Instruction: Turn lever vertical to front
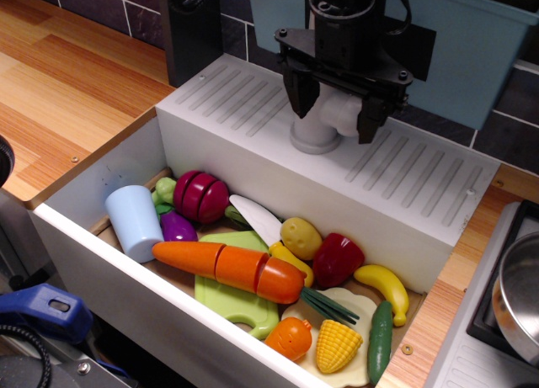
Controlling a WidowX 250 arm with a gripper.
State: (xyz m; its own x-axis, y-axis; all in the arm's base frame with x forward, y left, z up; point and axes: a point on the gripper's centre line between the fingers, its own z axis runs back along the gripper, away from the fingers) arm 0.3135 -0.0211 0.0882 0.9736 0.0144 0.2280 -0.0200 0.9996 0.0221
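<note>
The grey toy faucet post [313, 137] stands with its round base on the white ribbed ledge [244, 102] behind the sink. The lever [347, 108], a short pale-grey cylinder, juts to the right from the post's top. My black gripper [335, 112] hangs down from above and straddles the post top and the lever. One finger [301, 95] is to the left of the post, the other finger [370, 120] to the right of the lever's end. The jaws stand wide apart. I cannot tell whether a finger touches the lever.
The white sink basin [101, 236] in front holds toy food: a carrot [227, 268], blue cup [135, 221], red pepper [338, 257], banana [386, 289], corn [337, 346], knife [257, 218] and green board [232, 304]. A teal bin [472, 51] stands behind; a metal pot [518, 295] at right.
</note>
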